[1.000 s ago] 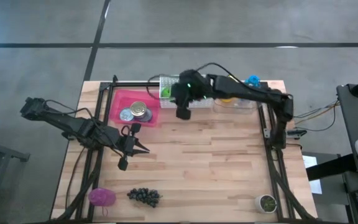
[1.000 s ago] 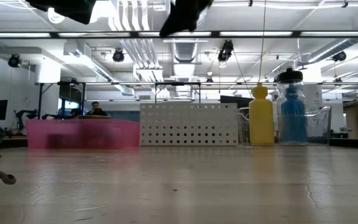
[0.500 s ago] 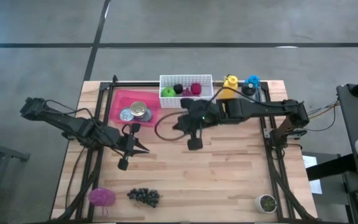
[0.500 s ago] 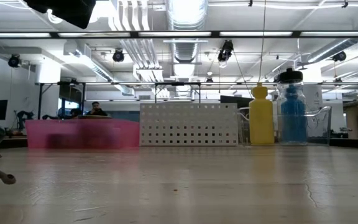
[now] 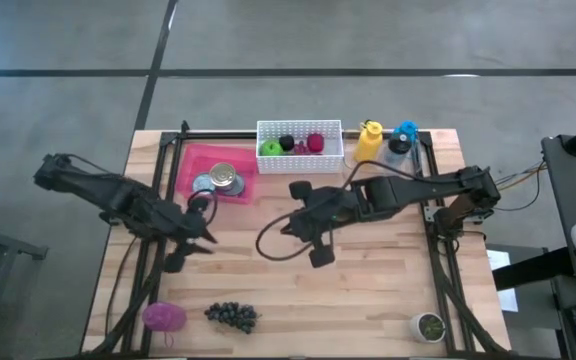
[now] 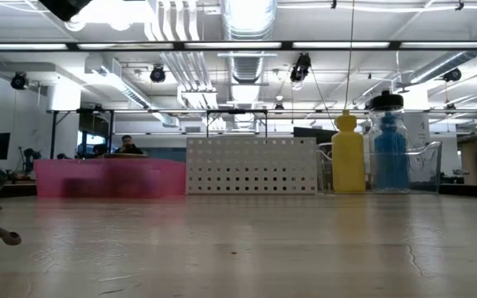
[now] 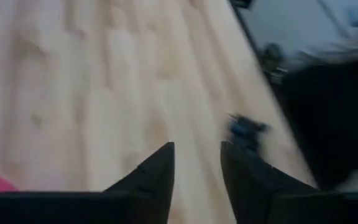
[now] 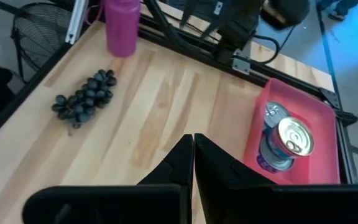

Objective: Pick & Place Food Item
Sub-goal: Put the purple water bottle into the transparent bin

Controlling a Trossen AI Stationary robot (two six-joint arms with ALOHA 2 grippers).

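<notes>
Lying near the front edge of the table [image 5: 368,290], left of centre: 1 bunch of grapes [image 5: 232,316], dark, flat on the wood, untouched. Stretched lengthways roughly parallel to that front edge; can't tell which end carries the stem. Just beside it, toward the left corner: 1 pink bottle [image 5: 164,317], apart from the bunch. Hovering above mid-table, well apart from the grapes: right gripper [image 8: 193,142], fingers pressed together, holding nothing, aimed toward the grapes & the pink tray [image 8: 328,112] per the wrist view. Hanging over the left side of the table, between tray & grapes: left gripper [image 7: 194,149], fingers parted by a narrow gap, nothing between them. At the back, L to R: 1 pink tray w/ 3 cans [image 5: 220,180] inside, one resting on top of the others; 1 white basket [image 5: 298,127] w/ 4 small items inside, namely 1 green [image 5: 269,148], 1 dark [image 5: 287,143], 2 red [image 5: 315,142]; then 1 yellow bottle [image 5: 369,140] & 1 blue bottle [image 5: 405,135], upright, next to each other. At the front-right corner: 1 small round pot [image 5: 429,325].
</notes>
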